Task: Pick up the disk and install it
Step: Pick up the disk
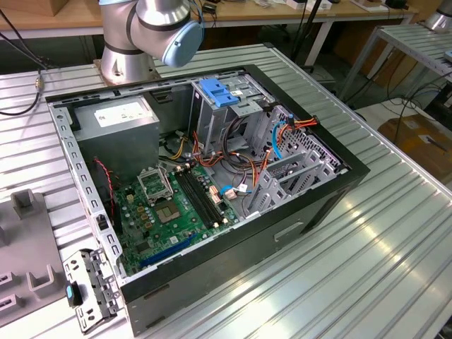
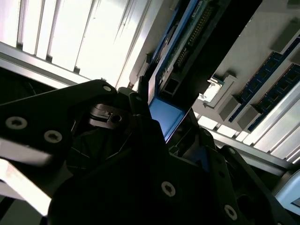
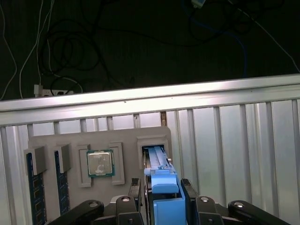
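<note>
Aluminium worktop [image 3: 234, 140] carries a grey parts tray [image 3: 70, 138]; the disk [image 3: 161, 180] stands on edge in its slot, beside a processor chip [image 3: 100, 163]. Jaws straddle its blue rail. A skewed lift could jam the disk against the slot walls or loosen the grip.

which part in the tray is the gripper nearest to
The disk, blue-railed, right at the gripper; the CPU and memory sticks lie farther off.

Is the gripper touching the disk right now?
Cannot tell. In the first wrist view the gripper straddles the disk standing in the tray, but neither contact nor a gap shows plainly.
</note>
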### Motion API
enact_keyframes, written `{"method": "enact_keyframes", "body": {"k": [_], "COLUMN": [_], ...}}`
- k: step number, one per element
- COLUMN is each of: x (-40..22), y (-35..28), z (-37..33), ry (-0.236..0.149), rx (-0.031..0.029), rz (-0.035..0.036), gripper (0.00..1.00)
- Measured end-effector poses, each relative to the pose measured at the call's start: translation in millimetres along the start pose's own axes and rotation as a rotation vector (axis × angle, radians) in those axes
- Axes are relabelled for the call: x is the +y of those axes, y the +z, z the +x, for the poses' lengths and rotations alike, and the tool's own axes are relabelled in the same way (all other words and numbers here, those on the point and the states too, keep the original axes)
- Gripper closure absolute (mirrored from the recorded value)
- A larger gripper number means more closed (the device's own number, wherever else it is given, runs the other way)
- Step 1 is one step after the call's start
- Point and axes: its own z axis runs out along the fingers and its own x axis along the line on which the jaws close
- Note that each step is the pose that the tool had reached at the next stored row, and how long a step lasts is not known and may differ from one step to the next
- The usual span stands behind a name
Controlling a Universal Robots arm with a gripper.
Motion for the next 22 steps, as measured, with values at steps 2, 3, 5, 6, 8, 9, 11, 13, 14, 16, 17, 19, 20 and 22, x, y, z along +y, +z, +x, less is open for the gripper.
{"method": "enact_keyframes", "body": {"k": [2,3,5,6,8,9,11,13,14,16,17,19,20,22], "x": [-0.7,-1.3,-2.3,-3.0,-3.8,-4.2,-4.6,-4.6,-4.7,-4.7,-4.7,-4.7,-4.7,-4.8], "y": [0.2,0.3,0.4,0.5,0.6,0.7,0.7,0.7,0.7,0.7,0.7,0.7,0.7,0.7], "z": [-0.1,-0.1,-0.3,-0.3,-0.4,-0.4,-0.4,-0.4,-0.5,-0.4,-0.5,-0.5,-0.5,-0.4], "ry": [0.0,0.0,0.0,0.0,0.0,0.0,0.0,0.0,0.0,0.0,0.0,0.0,0.0,0.0], "rx": [0.0,0.0,-0.0001,-0.0001,-0.0001,-0.0001,-0.0001,-0.0001,-0.0001,-0.0001,-0.0001,-0.0001,-0.0001,0.0], "rz": [0.0001,0.0,0.0002,0.0001,0.0002,0.0002,0.0001,0.0001,0.0001,0.0001,0.0002,0.0001,0.0002,0.0001], "gripper": [0.53,0.53,0.53,0.53,0.53,0.53,0.53,0.53,0.53,0.53,0.53,0.53,0.53,0.53]}}
